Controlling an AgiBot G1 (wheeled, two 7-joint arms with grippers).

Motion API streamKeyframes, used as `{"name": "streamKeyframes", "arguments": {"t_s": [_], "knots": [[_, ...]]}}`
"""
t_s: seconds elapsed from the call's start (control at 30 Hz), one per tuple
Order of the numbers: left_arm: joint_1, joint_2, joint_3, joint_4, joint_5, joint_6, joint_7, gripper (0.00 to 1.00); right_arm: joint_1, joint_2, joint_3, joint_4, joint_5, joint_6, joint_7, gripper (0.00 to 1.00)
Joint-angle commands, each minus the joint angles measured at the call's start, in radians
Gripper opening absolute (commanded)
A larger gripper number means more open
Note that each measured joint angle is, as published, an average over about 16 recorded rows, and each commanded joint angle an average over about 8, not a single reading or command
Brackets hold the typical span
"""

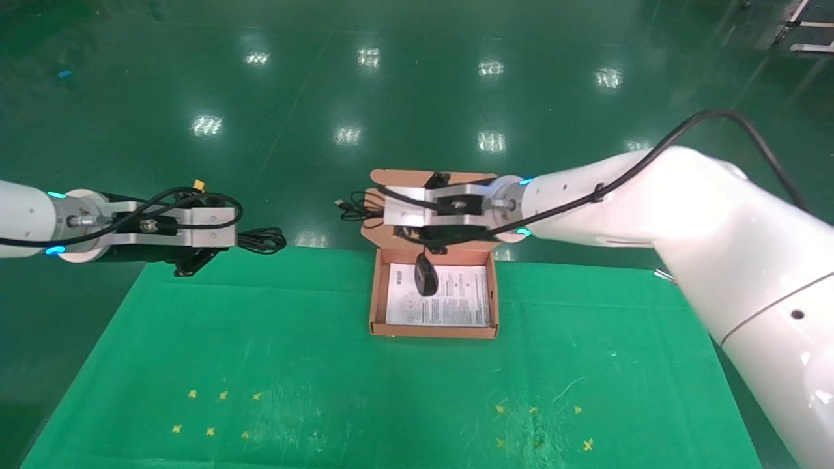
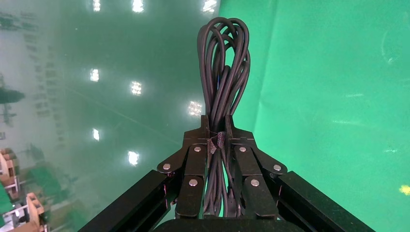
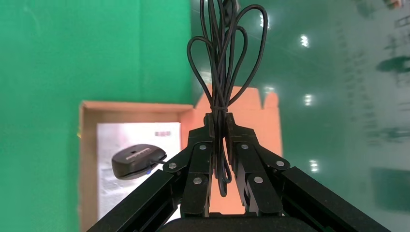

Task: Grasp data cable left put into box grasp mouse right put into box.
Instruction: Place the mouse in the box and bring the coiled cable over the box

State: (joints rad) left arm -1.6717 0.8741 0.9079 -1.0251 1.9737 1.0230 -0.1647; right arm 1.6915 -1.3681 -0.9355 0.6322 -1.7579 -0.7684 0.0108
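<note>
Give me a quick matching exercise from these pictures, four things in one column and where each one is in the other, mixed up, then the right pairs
Things:
1. data cable
2. mouse
3. white printed sheet
4. mouse cord

Places:
A. lying flat on the floor of the box
B. hanging over the box's open tray
C. bundled and pinched in the right gripper
D. clamped in the left gripper, out past the table's left far corner

Pairs: 1-D, 2-B, 3-A, 4-C
</note>
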Motion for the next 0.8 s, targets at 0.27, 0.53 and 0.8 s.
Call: {"name": "streamKeyframes", "arguments": {"t_s": [0.27, 0.53, 0.8], "knots": [[0.006, -0.006, 0.002, -0.024, 0.012, 0.000, -0.023, 0.00, -0.023, -0.001, -0.101, -0.077, 0.130, 0.050, 0.123, 0.00], [0.007, -0.008, 0.002, -0.030, 0.015, 0.001, -0.028, 0.00, -0.017, 0.000, -0.173, -0.117, 0.168, 0.096, 0.173, 0.80], [0.010, -0.005, 0.002, -0.031, 0.012, 0.000, -0.028, 0.00, -0.016, 0.011, -0.185, -0.106, 0.178, 0.096, 0.176, 1.00]]}}
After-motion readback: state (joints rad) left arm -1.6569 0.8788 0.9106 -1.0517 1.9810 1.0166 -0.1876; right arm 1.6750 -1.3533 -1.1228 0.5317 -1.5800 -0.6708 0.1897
